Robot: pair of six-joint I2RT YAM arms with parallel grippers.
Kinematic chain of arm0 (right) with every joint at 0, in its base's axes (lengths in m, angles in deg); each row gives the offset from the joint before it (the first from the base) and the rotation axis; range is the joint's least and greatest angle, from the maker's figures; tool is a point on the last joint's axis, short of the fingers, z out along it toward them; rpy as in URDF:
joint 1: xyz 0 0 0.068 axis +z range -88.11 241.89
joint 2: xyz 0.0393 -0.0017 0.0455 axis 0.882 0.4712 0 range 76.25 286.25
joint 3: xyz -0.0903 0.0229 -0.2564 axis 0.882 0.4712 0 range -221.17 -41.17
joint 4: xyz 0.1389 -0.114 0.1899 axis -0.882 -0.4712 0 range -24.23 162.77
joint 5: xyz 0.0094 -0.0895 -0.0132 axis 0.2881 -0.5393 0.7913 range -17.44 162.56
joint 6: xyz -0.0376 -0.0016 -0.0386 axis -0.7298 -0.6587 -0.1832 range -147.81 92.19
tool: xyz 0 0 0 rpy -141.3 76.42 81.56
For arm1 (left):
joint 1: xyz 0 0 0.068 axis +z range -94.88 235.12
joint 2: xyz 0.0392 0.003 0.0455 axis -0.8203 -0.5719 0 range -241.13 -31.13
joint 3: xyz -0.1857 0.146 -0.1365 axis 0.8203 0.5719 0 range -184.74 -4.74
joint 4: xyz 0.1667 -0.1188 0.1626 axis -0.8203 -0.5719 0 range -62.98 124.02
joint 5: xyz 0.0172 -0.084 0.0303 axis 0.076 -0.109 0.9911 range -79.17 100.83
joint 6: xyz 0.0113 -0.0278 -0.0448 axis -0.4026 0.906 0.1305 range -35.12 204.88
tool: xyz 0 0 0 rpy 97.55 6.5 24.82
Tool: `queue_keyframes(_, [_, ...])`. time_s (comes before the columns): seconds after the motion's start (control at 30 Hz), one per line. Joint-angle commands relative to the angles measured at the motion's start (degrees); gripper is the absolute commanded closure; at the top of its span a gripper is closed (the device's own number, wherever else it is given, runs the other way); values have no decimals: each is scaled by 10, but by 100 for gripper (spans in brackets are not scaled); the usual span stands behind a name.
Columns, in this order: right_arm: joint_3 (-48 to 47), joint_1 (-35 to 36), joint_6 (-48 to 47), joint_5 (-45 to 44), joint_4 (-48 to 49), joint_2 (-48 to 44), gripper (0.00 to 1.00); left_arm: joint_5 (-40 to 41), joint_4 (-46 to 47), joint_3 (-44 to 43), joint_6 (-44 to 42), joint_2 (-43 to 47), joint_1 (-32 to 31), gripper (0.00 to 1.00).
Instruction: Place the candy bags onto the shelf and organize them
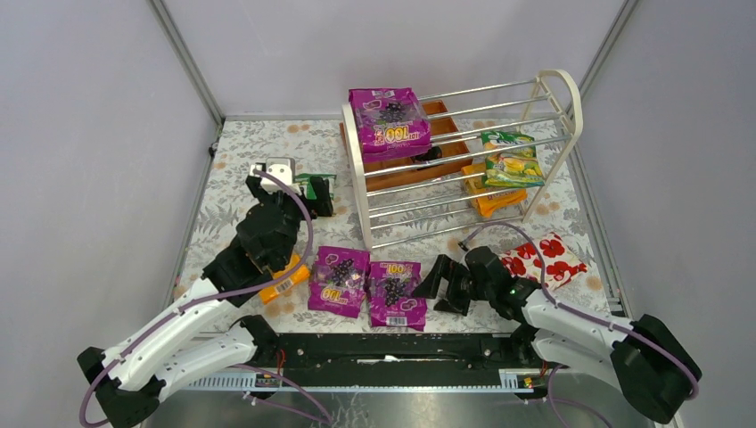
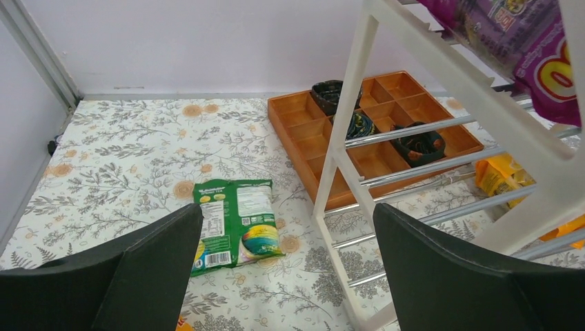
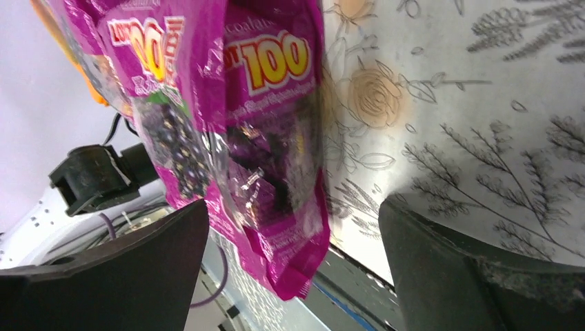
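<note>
The white shelf (image 1: pixel 464 156) carries a magenta candy bag (image 1: pixel 389 120) on its top tier and a green-yellow bag (image 1: pixel 510 159) at its right. An orange bag (image 1: pixel 488 198) lies low under the rods. Two magenta bags (image 1: pixel 339 279) (image 1: pixel 396 292) lie flat on the table in front. My right gripper (image 1: pixel 437 290) is open just right of the nearer one (image 3: pixel 276 138), which shows between its fingers without being touched. My left gripper (image 1: pixel 301 198) hangs open over the table, with the green-white bag (image 2: pixel 238 224) just ahead. Another orange bag (image 1: pixel 287 279) lies under the left arm.
A brown compartmented tray (image 2: pixel 386 103) sits behind the shelf, holding dark items. A red-and-white flower-patterned package (image 1: pixel 544 259) lies at the right, beside the right arm. The shelf's white end frame (image 2: pixel 345 138) stands close to the right of my left gripper.
</note>
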Motion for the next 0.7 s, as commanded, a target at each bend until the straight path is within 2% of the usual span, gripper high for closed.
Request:
queue_keyframes(0.0, [18, 10, 52, -33, 142, 43, 1, -22, 25, -2, 3, -9, 14, 1])
queue_keyframes(0.17, [32, 33, 44, -69, 245, 121, 5, -31, 22, -2, 11, -7, 24, 1])
queue_keyframes(0.33, [53, 47, 40, -103, 369, 198, 23, -34, 23, -1, 12, -8, 26, 1])
queue_keyframes(0.4, [63, 62, 23, -126, 436, 222, 26, -36, 24, 0, 11, -11, 27, 1])
queue_keyframes(0.67, [78, 93, -4, -183, 559, 285, 40, -37, 23, -1, 10, -15, 28, 1])
